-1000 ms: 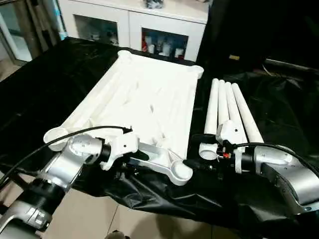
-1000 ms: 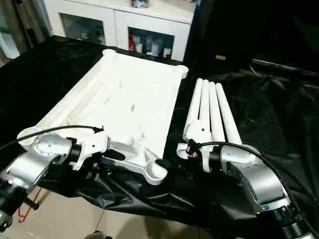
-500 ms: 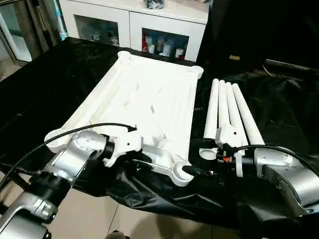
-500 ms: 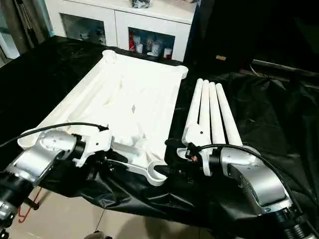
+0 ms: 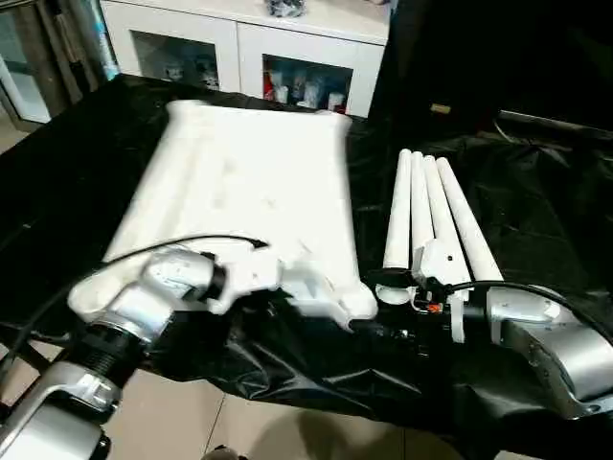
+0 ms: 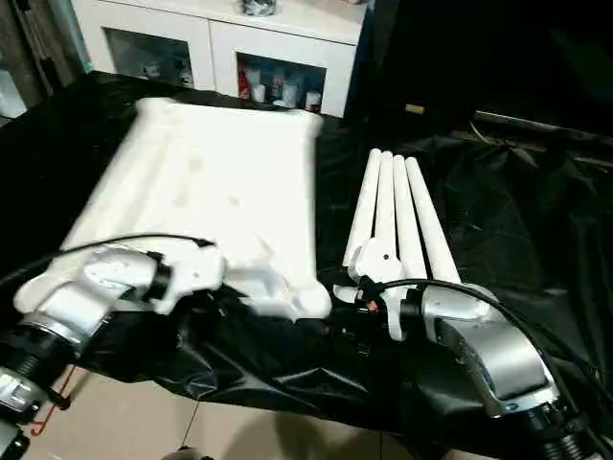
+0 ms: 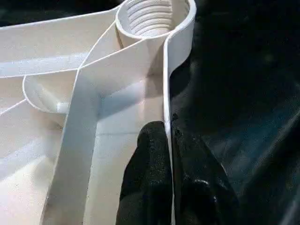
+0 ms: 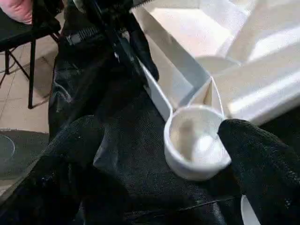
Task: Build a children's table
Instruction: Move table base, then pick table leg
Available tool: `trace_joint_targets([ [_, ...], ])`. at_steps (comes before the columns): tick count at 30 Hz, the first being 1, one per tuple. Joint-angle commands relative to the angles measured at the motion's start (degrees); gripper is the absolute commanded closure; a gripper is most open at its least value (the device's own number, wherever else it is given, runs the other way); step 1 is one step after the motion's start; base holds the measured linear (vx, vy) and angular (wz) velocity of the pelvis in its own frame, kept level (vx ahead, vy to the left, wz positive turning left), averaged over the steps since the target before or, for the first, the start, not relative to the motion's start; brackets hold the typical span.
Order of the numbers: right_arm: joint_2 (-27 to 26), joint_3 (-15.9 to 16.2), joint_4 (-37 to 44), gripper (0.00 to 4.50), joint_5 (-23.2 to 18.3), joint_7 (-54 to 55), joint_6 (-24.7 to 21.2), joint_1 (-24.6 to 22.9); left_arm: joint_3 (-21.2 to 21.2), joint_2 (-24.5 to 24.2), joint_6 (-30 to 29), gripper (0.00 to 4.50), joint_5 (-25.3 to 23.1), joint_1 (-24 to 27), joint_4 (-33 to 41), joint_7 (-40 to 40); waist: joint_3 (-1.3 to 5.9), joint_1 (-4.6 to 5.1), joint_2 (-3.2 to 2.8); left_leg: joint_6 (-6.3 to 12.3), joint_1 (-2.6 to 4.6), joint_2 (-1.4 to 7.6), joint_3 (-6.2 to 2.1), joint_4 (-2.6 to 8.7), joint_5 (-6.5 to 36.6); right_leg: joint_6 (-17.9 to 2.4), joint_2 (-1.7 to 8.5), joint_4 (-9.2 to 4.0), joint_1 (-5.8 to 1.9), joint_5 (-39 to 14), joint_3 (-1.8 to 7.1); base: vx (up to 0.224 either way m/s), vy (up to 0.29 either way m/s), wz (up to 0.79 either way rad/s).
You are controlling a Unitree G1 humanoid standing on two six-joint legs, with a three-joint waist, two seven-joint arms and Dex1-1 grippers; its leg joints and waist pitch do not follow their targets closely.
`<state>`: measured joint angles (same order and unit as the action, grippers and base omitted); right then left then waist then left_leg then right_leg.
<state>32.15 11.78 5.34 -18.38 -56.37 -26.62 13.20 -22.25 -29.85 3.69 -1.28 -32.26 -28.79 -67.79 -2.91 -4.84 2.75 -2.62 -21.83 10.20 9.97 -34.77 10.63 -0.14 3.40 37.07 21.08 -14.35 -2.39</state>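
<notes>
Tabletop (image 5: 249, 182), white and underside up, lies on the black cloth (image 5: 536, 220) before a white cabinet (image 5: 239, 53). From the head its near edge blurs; the left wrist view shows the left gripper (image 7: 168, 140) pinched tight on the thin rim wall, one finger (image 7: 147, 164) each side, near a threaded corner socket (image 7: 152, 16). The right wrist view has the right gripper (image 8: 164, 145) spread wide around another socket (image 8: 194, 140). Four legs (image 5: 431, 216) lie side by side just right of the top.
</notes>
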Motion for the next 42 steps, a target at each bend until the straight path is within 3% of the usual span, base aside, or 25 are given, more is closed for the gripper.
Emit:
trace_joint_targets([
  [1,0.2,-0.1,-0.6,0.00,0.1,0.4,0.6,0.8,2.0,-0.5,1.0,4.46,-0.3,-1.2,0.7,1.8,3.66,-0.32,-0.69,1.95,1.46,3.56,-1.17,4.06,5.8,-15.2,5.11,-3.55,-2.13,7.9,2.63,0.000,0.000,0.00],
  [12,0.0,-0.6,-0.9,0.00,0.9,0.6,2.4,-0.7,3.6,-0.2,5.1,4.46,-0.8,-0.6,-0.3,5.4,3.61,-0.40,-0.68,1.39,1.41,3.58,-1.16,4.14,6.9,-15.0,5.26,-3.65,-2.20,7.1,2.67,0.000,0.000,0.00],
  [15,-0.2,-1.0,-2.4,0.00,1.0,0.8,3.1,0.1,4.5,0.1,2.5,3.91,1.9,-0.2,1.0,3.2,3.59,-0.36,-0.64,1.43,1.35,3.51,-1.12,4.13,6.9,-15.3,5.33,-3.63,-2.22,6.8,2.64,0.000,0.000,0.00],
  [17,-0.6,-2.6,-2.2,0.00,-0.1,1.4,2.9,0.0,4.9,-1.5,1.8,3.73,2.4,1.3,4.8,2.5,3.65,-0.37,-0.94,1.22,1.43,3.60,-1.16,4.09,6.9,-15.7,5.30,-3.57,-2.21,7.4,2.64,0.000,0.000,0.00],
  [22,-1.7,-6.4,3.2,0.00,-3.9,4.2,-1.3,-0.1,7.0,-3.3,-0.2,3.38,3.6,3.1,9.7,3.3,3.47,-0.41,-1.05,1.38,1.57,3.61,-1.15,4.25,7.5,-15.1,5.07,-3.58,-2.07,5.9,2.62,0.000,0.000,0.00],
  [23,-4.0,-8.6,5.4,0.00,-4.8,9.9,-6.0,1.7,9.4,-4.7,-4.2,3.28,6.1,5.2,15.9,3.5,3.48,-0.35,-1.21,0.88,1.73,3.68,-1.15,4.34,7.2,-15.2,5.02,-3.49,-1.93,5.8,2.63,0.000,0.000,0.00],
  [24,-4.1,-8.6,5.5,0.00,-4.9,10.1,-6.2,1.8,9.5,-4.7,-4.4,3.16,6.2,5.3,16.0,3.6,3.48,-0.17,-1.22,0.51,1.64,3.77,-1.24,4.45,6.7,-15.3,5.00,-3.31,-1.92,6.1,2.59,0.000,0.000,0.00],
  [25,-7.2,-8.6,3.9,0.00,-3.1,16.4,-11.4,4.6,11.0,-4.5,-7.5,3.09,8.2,6.4,19.1,4.1,3.43,-0.02,-1.07,0.04,1.90,3.57,-1.06,4.47,7.1,-15.2,4.67,-3.51,-1.63,4.8,2.48,0.000,0.000,0.00],
  [26,-7.2,-8.6,3.9,0.00,-3.1,16.4,-11.4,4.6,11.0,-4.5,-7.5,3.06,8.2,6.4,19.1,4.1,3.33,0.31,-1.22,-0.68,1.66,3.22,-1.01,4.55,7.3,-15.5,4.64,-3.58,-1.65,3.1,2.48,0.000,0.000,0.00],
  [28,-8.5,-8.4,2.6,0.00,-1.8,18.9,-12.7,5.9,11.5,-4.2,-8.4,2.97,8.8,6.7,20.1,4.4,3.23,0.04,-1.18,-1.91,1.93,3.29,-0.82,4.52,8.8,-14.6,4.79,-3.88,-1.50,0.4,2.70,0.000,0.000,0.00],
  [29,-11.4,-9.2,-0.5,0.00,-0.3,23.7,-14.4,8.2,11.9,-3.5,-9.0,2.84,9.4,7.2,20.7,5.3,3.21,-0.19,-1.23,-2.39,2.09,3.28,-0.72,4.55,9.3,-13.8,4.71,-4.06,-1.32,-0.3,2.77,0.000,0.000,0.00],
  [32,-17.5,-11.5,-7.9,0.00,3.3,35.0,-18.0,13.3,11.9,-1.9,-9.9,2.66,9.4,8.5,21.7,7.4,3.24,0.36,-0.97,-4.70,1.99,2.98,-0.81,4.86,9.6,-13.0,4.74,-4.19,-1.25,-3.7,2.76,0.000,0.000,0.00],
  [38,-20.6,-13.7,-11.4,0.00,4.2,43.0,-20.3,15.9,11.5,-0.6,-13.2,2.25,10.2,10.2,25.5,9.1,3.54,0.10,-1.07,-4.87,1.71,2.85,-0.75,4.81,5.8,-10.6,4.38,-3.63,-1.78,4.2,2.78,0.000,0.000,0.00],
  [42,-21.4,-14.7,-14.6,0.00,5.8,46.8,-23.8,18.3,11.0,-0.1,-15.4,1.99,10.5,10.7,27.6,9.3,3.39,0.34,-1.20,-5.06,1.78,2.74,-0.62,4.84,6.3,-10.9,4.29,-3.81,-1.66,3.2,2.85,0.000,0.000,0.00],
])
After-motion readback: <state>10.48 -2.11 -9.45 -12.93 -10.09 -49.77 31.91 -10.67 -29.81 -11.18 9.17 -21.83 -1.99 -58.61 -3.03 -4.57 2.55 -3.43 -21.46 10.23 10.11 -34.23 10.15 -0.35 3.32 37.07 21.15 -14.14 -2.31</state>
